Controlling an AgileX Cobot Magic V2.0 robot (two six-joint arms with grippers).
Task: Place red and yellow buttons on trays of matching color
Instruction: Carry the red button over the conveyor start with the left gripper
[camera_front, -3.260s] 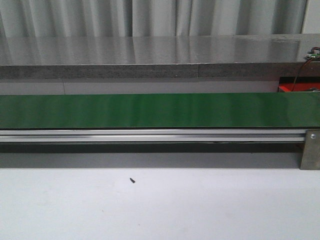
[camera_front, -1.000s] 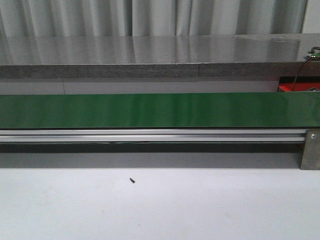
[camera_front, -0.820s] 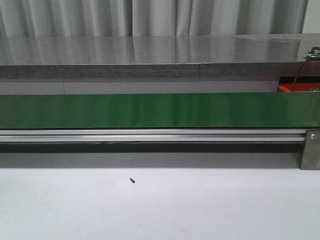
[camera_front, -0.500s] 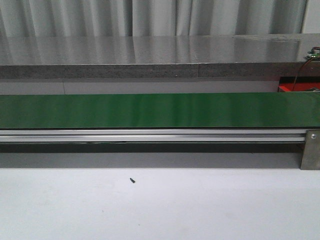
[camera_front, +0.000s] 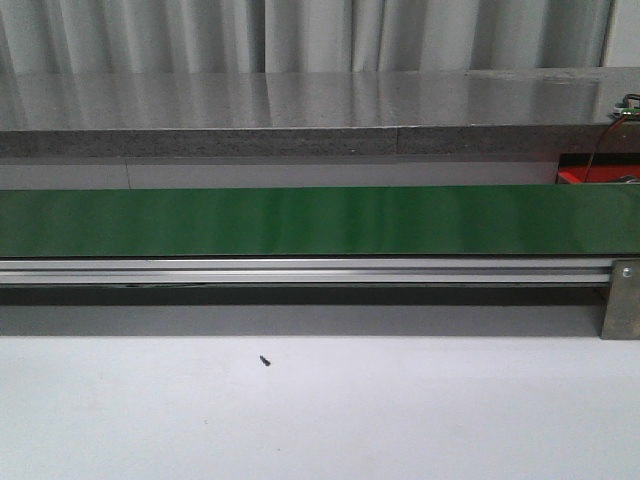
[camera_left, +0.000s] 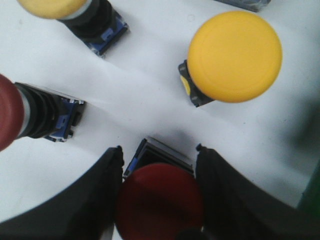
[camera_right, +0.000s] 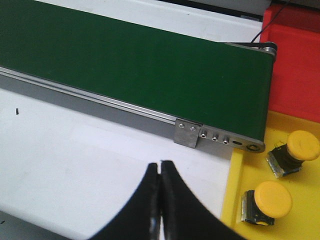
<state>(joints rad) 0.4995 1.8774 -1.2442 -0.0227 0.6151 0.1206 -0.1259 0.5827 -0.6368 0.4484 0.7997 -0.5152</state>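
In the left wrist view a red button (camera_left: 159, 200) stands on the white surface between my left gripper's (camera_left: 159, 149) black fingers (camera_left: 95, 200), and both touch the sides of its cap. Near it are a yellow button (camera_left: 234, 55), a second yellow button (camera_left: 52, 6) and another red button (camera_left: 7, 117) standing upright. My right gripper (camera_right: 160, 164) hangs shut and empty over the white table. Beside it, the yellow tray (camera_right: 237, 200) holds two yellow buttons (camera_right: 304, 145) (camera_right: 272, 199). The red tray (camera_right: 295, 65) sits past the belt's end. Neither gripper shows in the front view.
A green conveyor belt (camera_front: 320, 220) on an aluminium rail (camera_front: 300, 270) crosses the table, with a metal bracket (camera_front: 622, 298) at its right end. A grey ledge (camera_front: 300, 140) runs behind it. A small black speck (camera_front: 264, 360) lies on the white tabletop.
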